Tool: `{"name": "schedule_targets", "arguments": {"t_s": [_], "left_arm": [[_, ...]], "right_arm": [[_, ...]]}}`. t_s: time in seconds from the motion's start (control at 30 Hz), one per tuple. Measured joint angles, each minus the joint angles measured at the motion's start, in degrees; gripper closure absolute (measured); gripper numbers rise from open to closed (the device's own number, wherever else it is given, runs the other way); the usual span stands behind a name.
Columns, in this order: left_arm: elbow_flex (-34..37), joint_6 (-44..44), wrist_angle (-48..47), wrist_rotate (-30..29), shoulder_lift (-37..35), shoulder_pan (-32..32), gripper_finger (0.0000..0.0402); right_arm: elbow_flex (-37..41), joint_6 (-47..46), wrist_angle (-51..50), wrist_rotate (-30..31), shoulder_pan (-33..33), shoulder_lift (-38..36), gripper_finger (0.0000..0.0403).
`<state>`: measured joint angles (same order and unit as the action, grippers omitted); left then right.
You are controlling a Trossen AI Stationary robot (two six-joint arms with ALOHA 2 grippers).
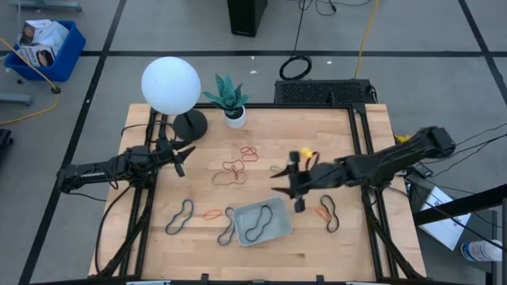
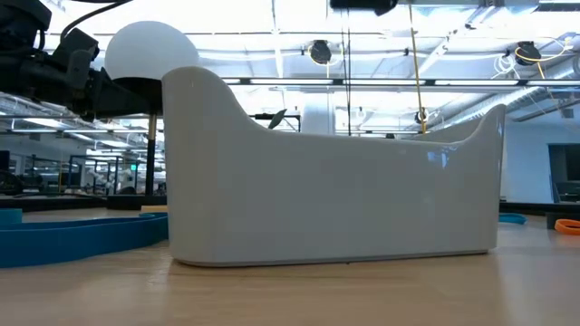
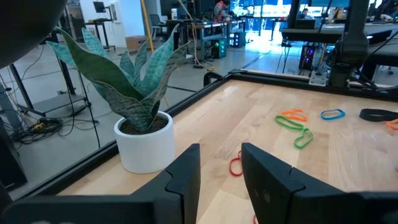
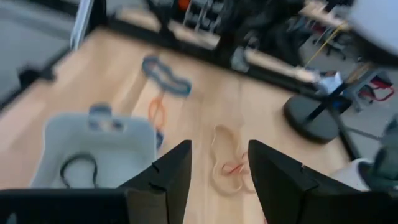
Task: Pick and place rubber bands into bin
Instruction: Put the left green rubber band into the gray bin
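Your left end effector (image 1: 181, 155) hangs over the left part of the desk (image 1: 317, 134), near the lamp base (image 1: 190, 124) and the potted plant (image 1: 232, 103). Its fingers stand partly apart with nothing between them, so that arm is waiting.

Moving right, loose rubber bands lie scattered: a blue one (image 1: 179, 217) and an orange one (image 1: 211, 214) left of the bin (image 1: 277, 212), with tan and red loops (image 1: 231, 171) nearer the desk's middle. A black band (image 1: 255, 227) already lies inside the bin, and a blue one (image 1: 227, 228) rests against its left edge.

Your right end effector (image 1: 290, 184) sits above the desk just beyond the bin's far right corner. Its fingers stand apart and empty in the wrist view, so I judge you are between a drop and the next pick.

Further right, an orange band (image 1: 323, 212) and a black band (image 1: 332, 216) lie close by. The next move calls for choosing one loop, lowering until one finger slips under or beside it, and closing on the thin rubber without catching its neighbour.
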<state>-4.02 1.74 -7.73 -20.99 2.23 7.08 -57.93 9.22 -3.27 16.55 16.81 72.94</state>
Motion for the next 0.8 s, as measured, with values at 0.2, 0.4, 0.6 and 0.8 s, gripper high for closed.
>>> {"name": "schedule_targets", "arguments": {"t_s": [0.2, 0.4, 0.6, 0.8], "left_arm": [[0.0, 0.0, 0.0, 0.0, 0.0, 0.0, 0.0277], [0.0, 0.0, 0.0, 0.0, 0.0, 0.0, 0.0277], [0.0, 0.0, 0.0, 0.0, 0.0, 0.0, 0.0277], [0.0, 0.0, 0.1, 0.0, 0.0, 0.0, 0.0277]], "right_arm": [[0.0, 2.6, 0.1, 0.0, -1.2, -7.2, 0.0246], [0.0, 2.3, -0.1, -0.1, -1.5, -8.9, 0.0249], [0.0, -0.3, -6.7, -0.1, -4.0, -8.0, 0.0246], [3.6, -1.0, -11.4, -0.1, -10.8, -7.1, 0.0257]]}}
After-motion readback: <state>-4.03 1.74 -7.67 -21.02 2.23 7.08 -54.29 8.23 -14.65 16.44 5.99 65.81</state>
